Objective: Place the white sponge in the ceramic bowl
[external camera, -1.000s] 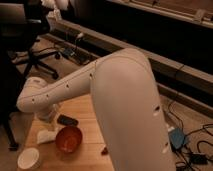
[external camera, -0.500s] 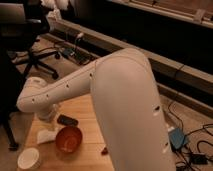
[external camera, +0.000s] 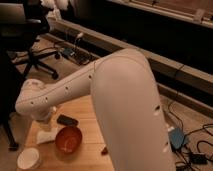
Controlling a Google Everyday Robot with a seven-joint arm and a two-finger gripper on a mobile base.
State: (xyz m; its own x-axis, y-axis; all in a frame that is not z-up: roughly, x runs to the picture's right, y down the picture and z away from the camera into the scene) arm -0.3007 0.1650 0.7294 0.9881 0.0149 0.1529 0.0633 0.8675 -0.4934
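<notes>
The white sponge [external camera: 46, 136] is seen lying on the wooden table [external camera: 87, 152], just left of the ceramic bowl [external camera: 68, 139], with the gripper [external camera: 45, 124] held above it, whether gripping or not cannot be told, while a white cup [external camera: 29, 158] is set nearby and an office chair [external camera: 31, 47] and cables [external camera: 197, 150] are seen on the floor beyond.

white sponge [external camera: 46, 136] lying at ceramic bowl's [external camera: 68, 139] 9 o'clock | cup [external camera: 29, 158] sitting at 7 o'clock | gripper [external camera: 45, 121] hanging at white sponge's 12
</notes>
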